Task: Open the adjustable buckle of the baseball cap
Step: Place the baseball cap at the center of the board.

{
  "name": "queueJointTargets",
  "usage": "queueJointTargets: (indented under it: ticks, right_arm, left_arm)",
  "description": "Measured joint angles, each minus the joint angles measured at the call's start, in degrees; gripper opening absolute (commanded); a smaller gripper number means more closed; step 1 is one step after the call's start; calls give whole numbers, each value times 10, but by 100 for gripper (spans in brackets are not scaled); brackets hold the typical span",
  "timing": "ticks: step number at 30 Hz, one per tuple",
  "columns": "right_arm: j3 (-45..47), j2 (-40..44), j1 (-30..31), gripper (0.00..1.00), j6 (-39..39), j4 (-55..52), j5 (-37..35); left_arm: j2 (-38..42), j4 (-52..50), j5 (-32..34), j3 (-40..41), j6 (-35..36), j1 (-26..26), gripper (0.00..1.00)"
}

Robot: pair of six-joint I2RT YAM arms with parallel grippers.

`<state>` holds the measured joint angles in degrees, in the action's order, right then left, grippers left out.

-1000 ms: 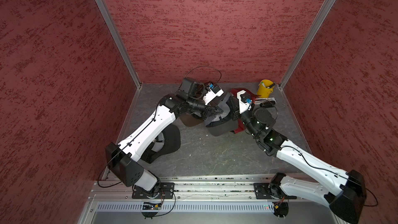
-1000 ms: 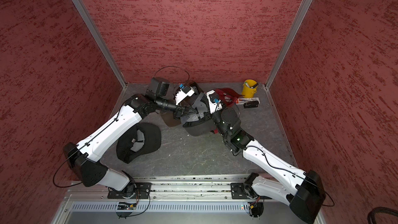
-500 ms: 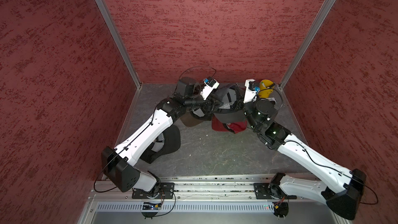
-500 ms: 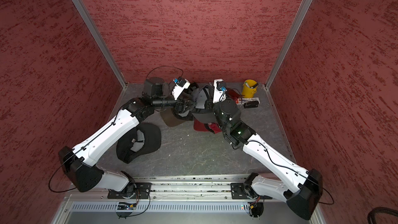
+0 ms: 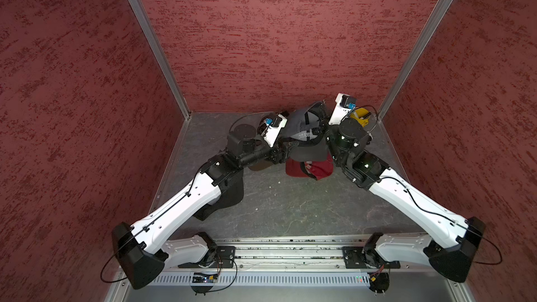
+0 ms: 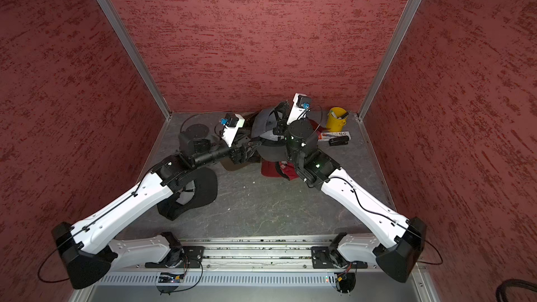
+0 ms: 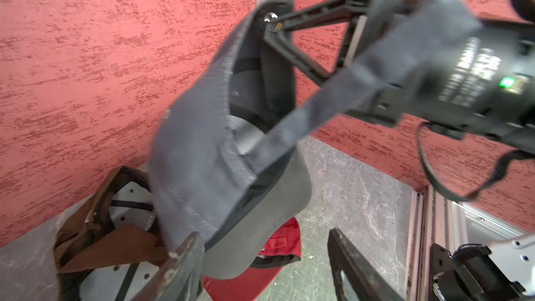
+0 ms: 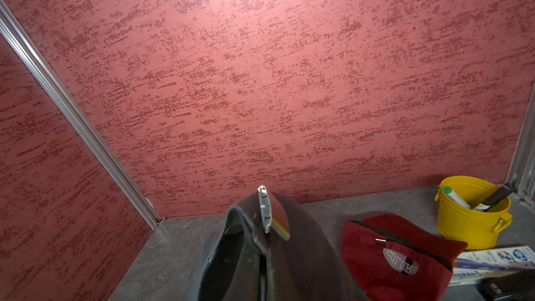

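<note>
Near the back wall, the right gripper (image 6: pixel 277 113) (image 7: pixel 273 20) holds the grey cap (image 5: pixel 302 123) (image 6: pixel 263 123) (image 7: pixel 197 163) up off the table (image 6: pixel 276 207), its fingers pressed together on the cap's rear edge. The cap hangs with its opening turned sideways and its brim (image 7: pixel 260 227) lowest. In the left wrist view a grey strap (image 7: pixel 333 99) runs from the cap's rim up across the right gripper's body. In the right wrist view a small silver metal piece (image 8: pixel 265 209) stands at the cap's top edge; whether it is the buckle cannot be told. The left gripper (image 6: pixel 254 149) (image 7: pixel 263 235) reaches in from the other side with its fingers (image 7: pixel 179 267) spread apart and nothing clamped between them. One finger is just beside the cap's crown and brim, though touch cannot be told through the blur. A red cap (image 5: pixel 308 169) (image 6: pixel 276 169) (image 7: pixel 278 244) lies on the table below the brim. A brown cap (image 6: pixel 232 165) (image 7: pixel 115 244) lies under the left gripper, and a black cap (image 5: pixel 229 196) (image 6: pixel 200 190) lies partly under the left arm. A second red cap (image 8: pixel 399 256) lies near a yellow bucket (image 6: pixel 337 119) (image 8: pixel 469 218) in the far corner, with a white box (image 6: pixel 334 135) (image 8: pixel 492 259) just beside it.
</note>
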<state>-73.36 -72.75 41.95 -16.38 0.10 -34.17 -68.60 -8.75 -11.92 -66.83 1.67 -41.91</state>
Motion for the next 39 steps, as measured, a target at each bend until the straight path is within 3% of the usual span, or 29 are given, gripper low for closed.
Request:
queueJointTargets:
  ticks: [10, 14, 20, 35, 39]
  right_arm:
    - [-46, -21, 0, 0, -68, -26, -2]
    - [-49, -21, 0, 0, -92, -33, -1]
    - [-49, -21, 0, 0, -127, -44, 0]
    - [-19, -9, 0, 0, -240, -54, 6]
    - [-8, -4, 0, 0, -259, -58, 9]
  left_arm:
    - [-80, 158, 89, 67, -16, -111, 76]
    - [-119, 224, 141, 79, -24, -128, 84]
    - [-168, 310, 194, 79, -25, -139, 87]
    - [-270, 429, 329, 57, -23, -169, 85]
    - [-289, 435, 359, 43, -12, -173, 76]
